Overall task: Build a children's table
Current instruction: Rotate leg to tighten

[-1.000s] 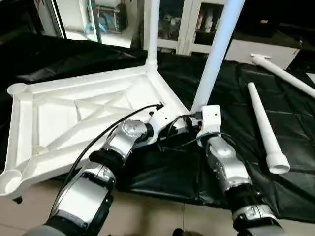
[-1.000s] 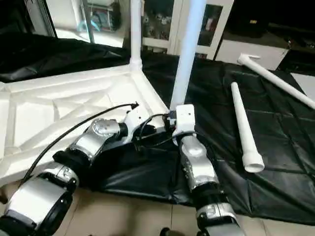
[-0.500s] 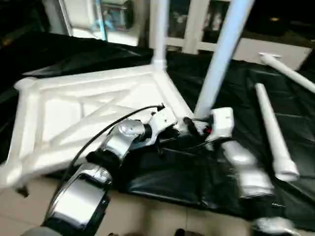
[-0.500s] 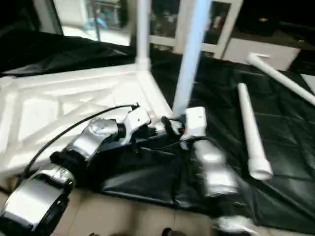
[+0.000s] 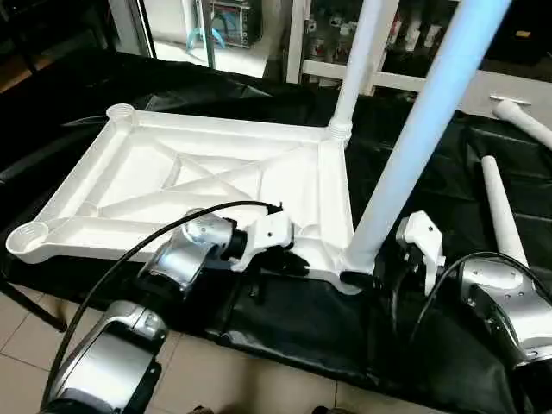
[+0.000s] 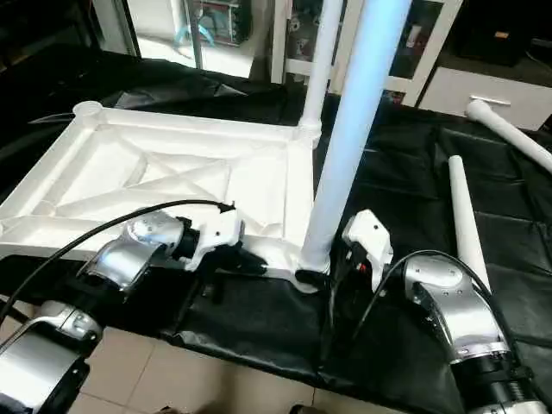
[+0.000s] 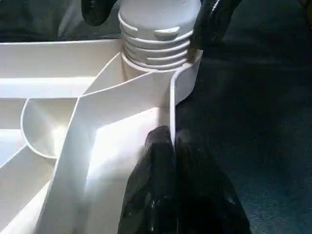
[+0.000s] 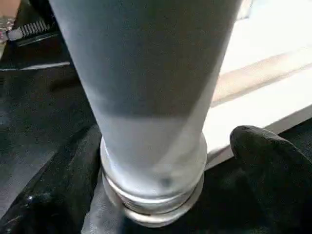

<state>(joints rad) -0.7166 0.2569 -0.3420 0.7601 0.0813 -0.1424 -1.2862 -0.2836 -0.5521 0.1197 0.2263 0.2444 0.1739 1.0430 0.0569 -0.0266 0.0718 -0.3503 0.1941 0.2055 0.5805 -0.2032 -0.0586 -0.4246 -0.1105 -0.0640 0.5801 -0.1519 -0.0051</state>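
Note:
The white tabletop [image 5: 216, 172] lies upside down on the black cloth, its X-ribs facing up. One white leg [image 5: 354, 60] stands in the far right corner socket. A second leg [image 5: 414, 147] stands in the near right socket [image 5: 358, 263]. My left gripper [image 7: 171, 141] is shut on the tabletop's near rim [image 7: 171, 105], just beside that socket. My right gripper [image 8: 153, 195] is open around the near leg's ribbed end [image 7: 156, 36], one finger [image 8: 273, 170] on each side and apart from it.
Two loose white legs [image 5: 504, 220] [image 5: 522, 121] lie on the black cloth at the right. Cabinets and a window stand behind the table. Tiled floor [image 5: 198, 371] runs along the near edge below my forearms.
The camera has shifted and tilted. My right gripper has spread wide off the near leg, which stays upright in its socket. The left gripper keeps its pinch on the rim.

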